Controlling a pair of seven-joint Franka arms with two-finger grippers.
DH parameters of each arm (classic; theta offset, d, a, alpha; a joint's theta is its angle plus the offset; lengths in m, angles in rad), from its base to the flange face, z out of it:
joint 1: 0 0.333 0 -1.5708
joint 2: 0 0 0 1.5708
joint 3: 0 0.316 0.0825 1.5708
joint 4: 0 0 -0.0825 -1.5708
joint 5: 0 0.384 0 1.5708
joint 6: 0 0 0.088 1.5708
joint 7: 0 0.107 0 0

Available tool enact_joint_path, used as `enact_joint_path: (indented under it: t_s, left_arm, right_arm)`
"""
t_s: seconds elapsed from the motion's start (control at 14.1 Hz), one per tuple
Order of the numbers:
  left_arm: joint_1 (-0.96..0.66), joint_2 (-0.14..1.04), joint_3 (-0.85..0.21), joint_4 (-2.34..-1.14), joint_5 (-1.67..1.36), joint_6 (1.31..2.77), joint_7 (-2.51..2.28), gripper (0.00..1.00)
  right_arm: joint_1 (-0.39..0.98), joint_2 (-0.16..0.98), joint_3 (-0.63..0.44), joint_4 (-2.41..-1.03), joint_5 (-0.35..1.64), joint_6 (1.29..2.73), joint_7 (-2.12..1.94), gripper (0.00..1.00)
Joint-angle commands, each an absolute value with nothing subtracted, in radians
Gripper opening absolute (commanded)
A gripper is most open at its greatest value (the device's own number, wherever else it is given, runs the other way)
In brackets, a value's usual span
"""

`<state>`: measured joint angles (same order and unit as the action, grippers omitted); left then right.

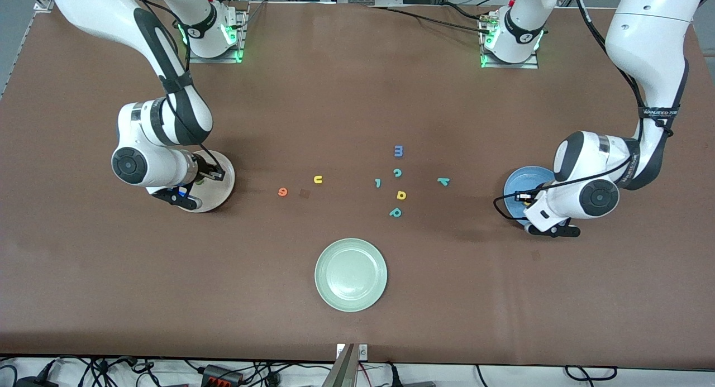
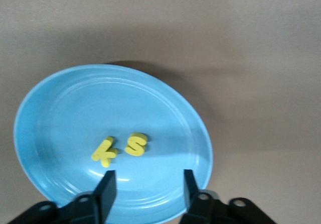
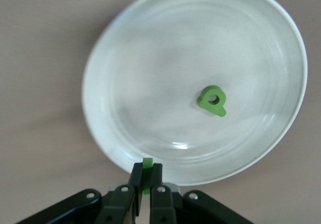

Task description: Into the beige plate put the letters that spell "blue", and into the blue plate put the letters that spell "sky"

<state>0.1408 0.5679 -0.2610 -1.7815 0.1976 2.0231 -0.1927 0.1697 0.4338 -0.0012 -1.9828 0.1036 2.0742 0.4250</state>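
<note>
My right gripper [image 3: 147, 176] is shut on the plain green l [image 3: 147, 163] and hangs over the rim of the beige plate [image 3: 150, 63]. The green b [image 3: 212, 100] lies in that plate. My left gripper [image 2: 147, 184] is open, with nothing between its fingers, over the blue plate [image 2: 70, 108]. The yellow k [image 2: 104, 152] and yellow s [image 2: 136, 144] lie side by side in the blue plate. On the table between the plates lie the orange e [image 1: 282, 192], the yellow u [image 1: 318, 179] and, toward the left arm's end, the teal y [image 1: 443, 181].
A pale green plate [image 1: 351, 274] sits nearer the front camera, mid-table. A blue m [image 1: 398, 151], teal c [image 1: 397, 173], small teal hooked bar [image 1: 378, 182], yellow looped letter [image 1: 401, 195] and teal looped letter [image 1: 395, 212] cluster mid-table.
</note>
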Motion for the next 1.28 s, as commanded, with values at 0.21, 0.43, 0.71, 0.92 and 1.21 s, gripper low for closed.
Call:
enact_joint_path:
  t_s: [0.21, 0.43, 0.71, 0.92, 1.21]
  left_arm:
    - [0.135, 0.517, -0.466, -1.867, 0.216, 2.002, -0.642, 1.0]
    - [0.137, 0.515, -0.517, -2.006, 0.218, 2.246, -0.774, 1.0]
    - [0.086, 0.528, -0.512, -2.103, 0.219, 2.468, -0.859, 0.99]
    - [0.074, 0.557, -0.509, -2.095, 0.253, 2.488, -0.859, 0.88]
    - [0.074, 0.578, -0.508, -2.088, 0.319, 2.502, -0.862, 0.72]
  right_arm:
    - [0.114, 0.48, -0.002, -2.008, 0.083, 2.172, 0.313, 0.03]
    - [0.106, 0.48, -0.002, -1.999, 0.087, 2.168, 0.325, 1.0]
    - [0.164, 0.451, 0.02, -1.906, 0.092, 2.137, 0.33, 1.0]
    - [0.277, 0.462, 0.02, -1.83, 0.097, 2.137, 0.333, 1.0]
    - [0.42, 0.518, 0.02, -1.77, 0.089, 2.149, 0.321, 1.0]
